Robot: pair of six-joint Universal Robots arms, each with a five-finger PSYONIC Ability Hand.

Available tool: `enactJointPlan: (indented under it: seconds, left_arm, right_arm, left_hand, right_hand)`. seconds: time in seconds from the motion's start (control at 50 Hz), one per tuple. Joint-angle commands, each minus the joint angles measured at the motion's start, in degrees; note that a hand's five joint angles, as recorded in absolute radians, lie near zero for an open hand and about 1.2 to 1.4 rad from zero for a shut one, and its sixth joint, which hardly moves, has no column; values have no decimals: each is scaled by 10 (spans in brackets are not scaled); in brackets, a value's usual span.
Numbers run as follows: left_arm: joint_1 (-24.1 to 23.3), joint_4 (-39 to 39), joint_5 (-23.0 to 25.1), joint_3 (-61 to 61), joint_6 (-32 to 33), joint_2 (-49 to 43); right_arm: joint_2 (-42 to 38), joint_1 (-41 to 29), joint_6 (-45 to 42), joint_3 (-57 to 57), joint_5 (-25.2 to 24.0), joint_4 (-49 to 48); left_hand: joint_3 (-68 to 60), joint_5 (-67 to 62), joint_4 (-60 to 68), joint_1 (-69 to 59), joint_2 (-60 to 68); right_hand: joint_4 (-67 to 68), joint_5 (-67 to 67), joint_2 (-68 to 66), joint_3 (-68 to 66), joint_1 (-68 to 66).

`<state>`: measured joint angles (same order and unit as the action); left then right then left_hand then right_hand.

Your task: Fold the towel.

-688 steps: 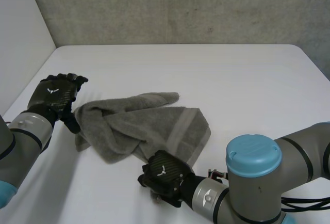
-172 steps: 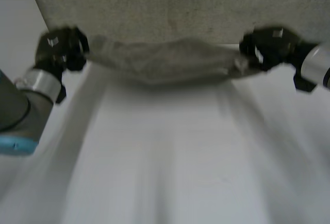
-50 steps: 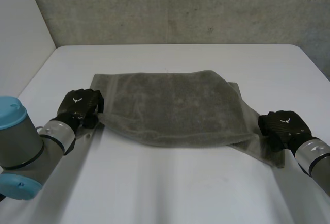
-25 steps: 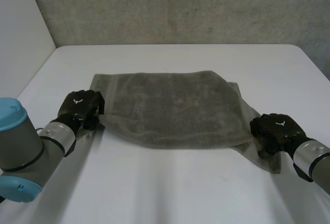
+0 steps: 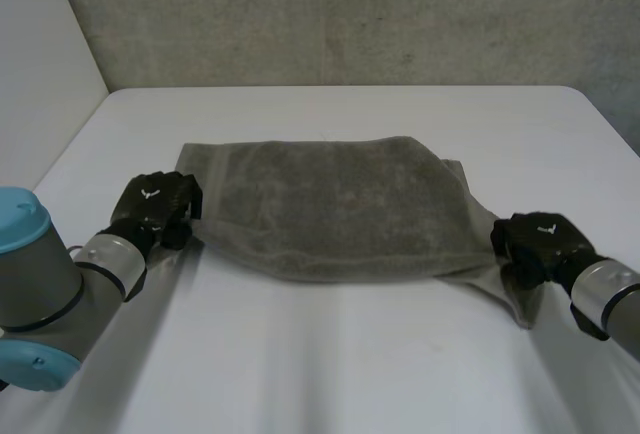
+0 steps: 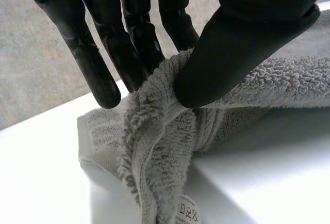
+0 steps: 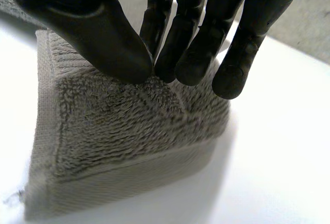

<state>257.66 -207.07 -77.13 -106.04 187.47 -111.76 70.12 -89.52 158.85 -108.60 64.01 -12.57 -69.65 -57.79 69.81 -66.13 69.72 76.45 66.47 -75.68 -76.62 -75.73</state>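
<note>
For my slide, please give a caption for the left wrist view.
Left hand pinches a bunched end of the grey towel lying on the white table.

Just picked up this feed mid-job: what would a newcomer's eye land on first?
The grey towel lies spread across the middle of the white table. A black hand pinches each end of it: the left hand at its left end, the right hand at its right corner.
</note>
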Motion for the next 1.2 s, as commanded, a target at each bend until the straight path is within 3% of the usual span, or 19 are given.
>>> enactJointPlan:
  seconds: [0.02, 0.16, 0.3, 0.38, 0.44, 0.52, 0.64, 0.76, 0.8, 0.82, 0.86, 0.92, 0.96, 0.98, 1.02, 1.2]
  left_arm:
    - [-1, 25, 0, -7, 1, 57]
    - [2, 91, 12, -11, -3, 166]
    - [11, 167, 26, -11, -3, 263]
    - [13, 176, 26, -10, -3, 265]
    - [11, 177, 27, -7, -2, 250]
    - [13, 176, 26, 14, 3, 148]
    - [9, 192, 25, 109, 4, 15]
    - [-8, 192, 21, 225, 1, -43]
    - [-22, 187, 17, 320, -5, -49]
    - [-22, 187, 17, 320, -5, -49]
    - [-23, 177, 13, 366, -8, -47]
    - [-29, 110, -9, 426, -13, -40]
    - [-28, 3, -41, 431, -14, -7]
    - [-28, 3, -41, 431, -14, -7]
    - [-23, -74, -59, 408, -22, 22]
    - [-12, -62, -56, 287, -58, 27]
  right_arm:
    - [112, 29, 15, 18, -52, 72]
    - [234, 36, 8, 136, -121, 256]
    - [242, 51, -31, 265, -136, 391]
    - [215, 77, -97, 298, -140, 454]
    - [148, 78, -171, 317, -130, 509]
    - [54, 45, -245, 344, -89, 566]
    - [-64, -3, -245, 414, -17, 552]
    - [-109, -30, -217, 514, 6, 476]
    - [-107, -47, -142, 587, 24, 368]
    - [-107, -47, -142, 588, 24, 367]
    - [-85, -54, -57, 611, 43, 217]
    - [-62, -55, -22, 606, 52, 150]
    - [-1, -51, 30, 579, 55, 68]
    - [-1, -51, 30, 579, 55, 68]
    - [12, -51, 37, 561, 45, 82]
    - [1, -45, 13, 513, -43, 212]
  left_hand:
    - [-104, -122, 102, -139, 103]
    - [-104, -122, 102, -139, 103]
    - [-104, -122, 102, -139, 103]
    - [-104, -122, 102, -139, 103]
    - [-104, -122, 102, -139, 103]
    - [-104, -122, 102, -139, 103]
    - [-104, -122, 102, -139, 103]
    - [-104, -122, 102, -139, 103]
    - [-104, -122, 102, -139, 103]
    - [-104, -122, 102, -139, 103]
    - [-104, -122, 102, -139, 103]
    - [-104, -122, 102, -139, 103]
    - [-104, -122, 102, -139, 103]
    - [-104, -122, 102, -139, 103]
    - [-104, -122, 102, -139, 103]
    - [-104, -122, 102, -139, 103]
  right_hand:
    - [35, 35, -43, -34, -43]
    - [35, 35, -43, -34, -43]
    - [35, 35, -43, -34, -43]
    - [35, 35, -43, -34, -43]
    - [35, 35, -43, -34, -43]
    - [35, 35, -43, -34, -43]
    - [35, 35, -43, -34, -43]
    - [35, 35, -43, -34, -43]
    - [35, 35, -43, -34, -43]
    - [35, 35, -43, -34, -43]
    - [35, 35, -43, -34, -43]
    - [35, 35, -43, -34, -43]
    - [35, 35, -43, -34, -43]
    - [35, 35, -43, -34, -43]
    - [35, 35, -43, -34, -43]
    - [35, 35, -43, -34, -43]
